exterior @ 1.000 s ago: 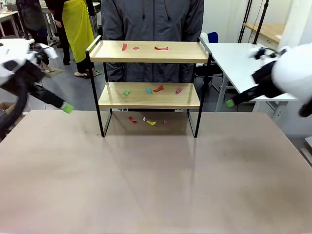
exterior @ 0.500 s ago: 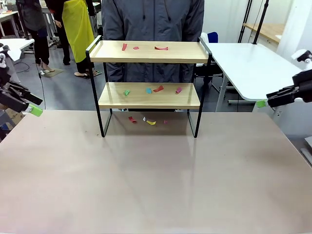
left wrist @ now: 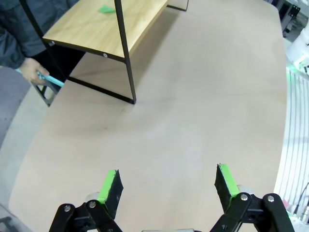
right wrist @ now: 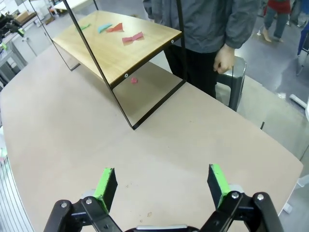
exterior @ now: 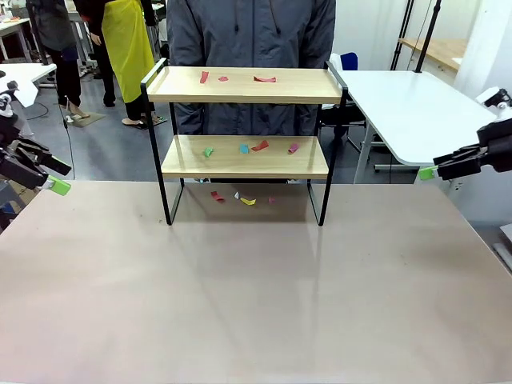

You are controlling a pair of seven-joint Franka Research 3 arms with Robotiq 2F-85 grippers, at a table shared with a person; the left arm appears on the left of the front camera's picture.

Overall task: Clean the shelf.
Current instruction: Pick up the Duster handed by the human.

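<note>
Shelf (exterior: 240, 96) stands upper centre of the front view, at the far side of the table (exterior: 256, 304), with its long axis running left-right across the frame and its open front facing the robot.

- **Left edge, mid-height:** the left gripper (exterior: 54, 178) hangs off the table's far left corner. Its jaws are spread wide and empty, as the left wrist view shows (left wrist: 166, 179). The shelf lies to its right in the frame, well apart.
- **Top board, left to right:** three red scraps (exterior: 265, 79).
- **Lower board, left to right:** a green scrap (exterior: 208, 151), a teal scrap (exterior: 244, 148), a red one (exterior: 260, 146) and a pink one (exterior: 293, 148).
- **Tabletop between the shelf legs:** a few more small bits (exterior: 248, 201).
- **Behind the shelf:** a person (exterior: 252, 32) stands close. The person's hand (left wrist: 34, 72) in the upper left of the left wrist view holds something teal, too small to identify.
- **Right edge, mid-height:** the right gripper (exterior: 436, 166) has its jaws released and holds nothing, as the right wrist view confirms (right wrist: 161, 181). The shelf lies to its left, well apart.

Neither arm looks clearly nearer. I judge each would take its own end of the boards, coming in from the front between the side rails.
</note>
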